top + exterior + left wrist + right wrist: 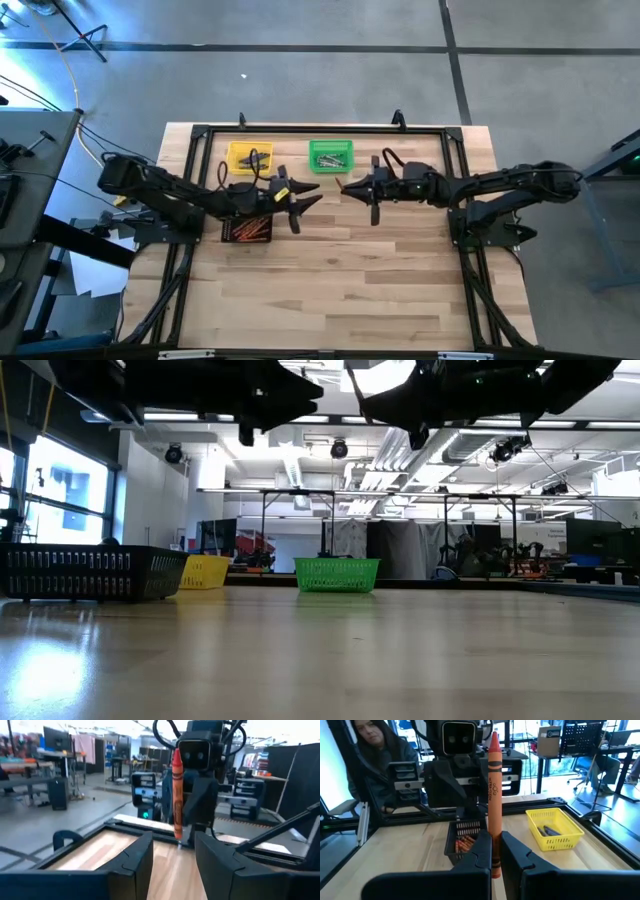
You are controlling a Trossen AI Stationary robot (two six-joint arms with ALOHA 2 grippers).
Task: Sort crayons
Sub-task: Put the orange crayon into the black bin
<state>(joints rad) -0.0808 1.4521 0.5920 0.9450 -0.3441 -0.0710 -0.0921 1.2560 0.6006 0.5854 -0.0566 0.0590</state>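
Observation:
My right gripper (346, 186) is above the table's middle, just before the green bin (330, 155), and is shut on an orange-red crayon (493, 795). The crayon also shows in the left wrist view (176, 795). My left gripper (314, 196) is open and empty, level with the right one and facing it a short way to the crayon's left; its fingers (135, 865) stand apart. More orange-red crayons lie in the black mesh bin (247, 228), dark things in the yellow bin (249, 157), and grey metal pieces in the green bin. My right gripper pinches the crayon's lower part near its blunt end (495, 851) between its two fingers. The fingers are about level, come from the table's right, and lie across the crayon. The crayon stands upright, pointed tip up, lifted clear of the table.
The black bin (90, 572) stands at the left below my left arm, and the yellow (205, 571) and green (337, 574) bins stand near the far edge. A black frame (455, 160) runs round the table. A person (370, 740) sits beyond the table's left side. Bare wood (340, 290) lies nearer.

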